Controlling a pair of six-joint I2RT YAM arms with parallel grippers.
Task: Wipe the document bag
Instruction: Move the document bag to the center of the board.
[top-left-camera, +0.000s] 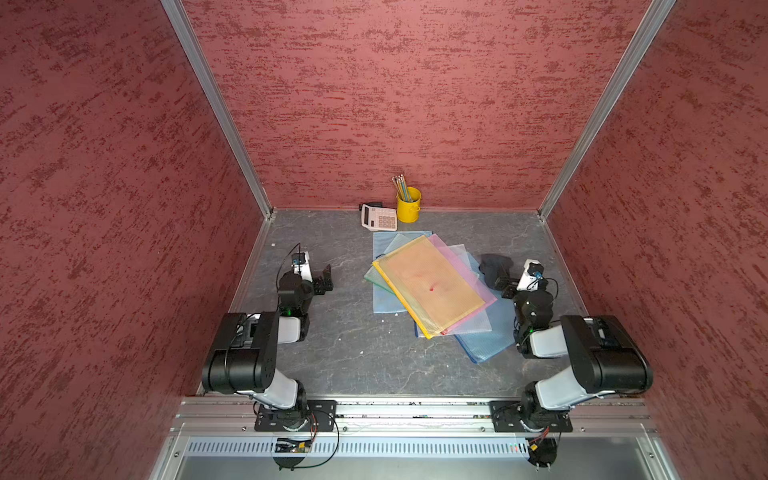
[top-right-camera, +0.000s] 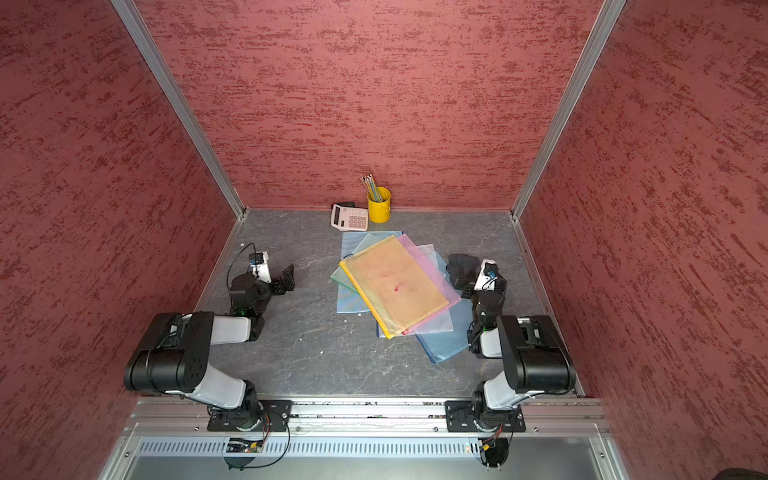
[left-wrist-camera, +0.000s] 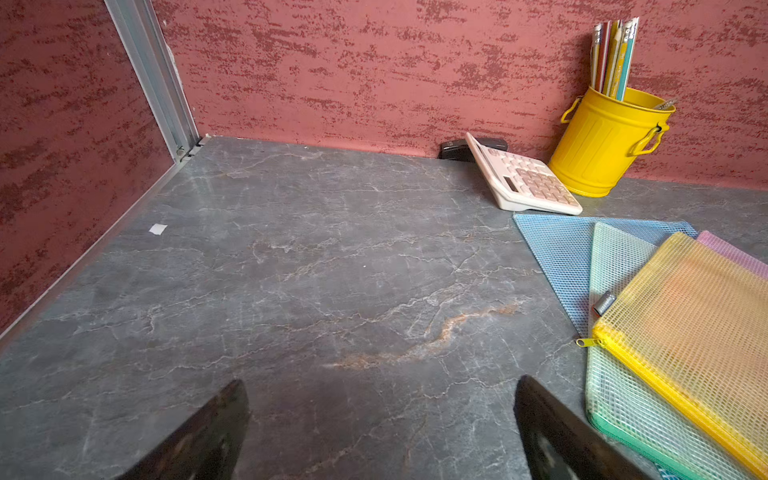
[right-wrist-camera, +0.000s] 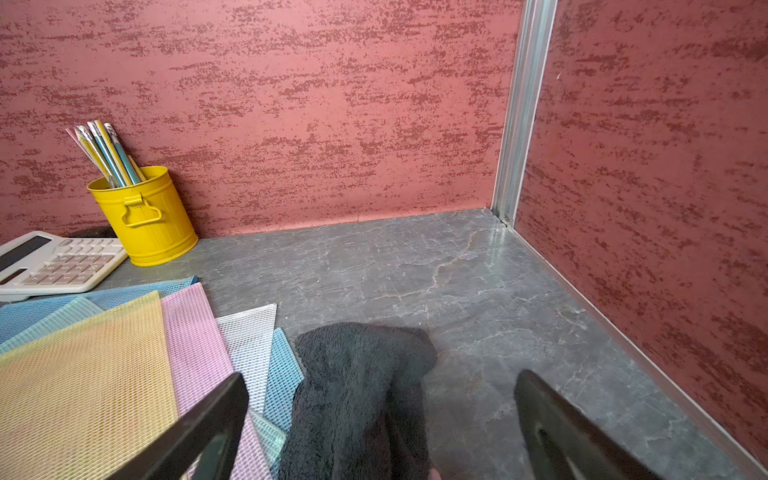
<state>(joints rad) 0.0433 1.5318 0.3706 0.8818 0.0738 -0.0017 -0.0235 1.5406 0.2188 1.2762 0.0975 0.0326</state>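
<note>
The document bag (top-left-camera: 428, 286) is a yellow mesh zip pouch on top of a fanned stack in the table's middle, seen in both top views. A small red stain (top-left-camera: 432, 288) marks its centre. A dark grey fluffy cloth (right-wrist-camera: 357, 382) lies just right of the stack, overlapping the edge of a blue pouch. My right gripper (right-wrist-camera: 380, 376) is open over the cloth, which lies between the spread jaws without being pinched. My left gripper (left-wrist-camera: 380, 382) is open over bare table left of the stack, with the yellow bag's (left-wrist-camera: 685, 332) zip corner close beside it.
Blue (top-left-camera: 384, 299), green, pink (right-wrist-camera: 195, 332) and white mesh pouches fan out under the yellow one. A calculator (top-left-camera: 379, 217) and a yellow bucket of pencils (top-left-camera: 409, 204) stand at the back wall. Red walls close in the table on three sides.
</note>
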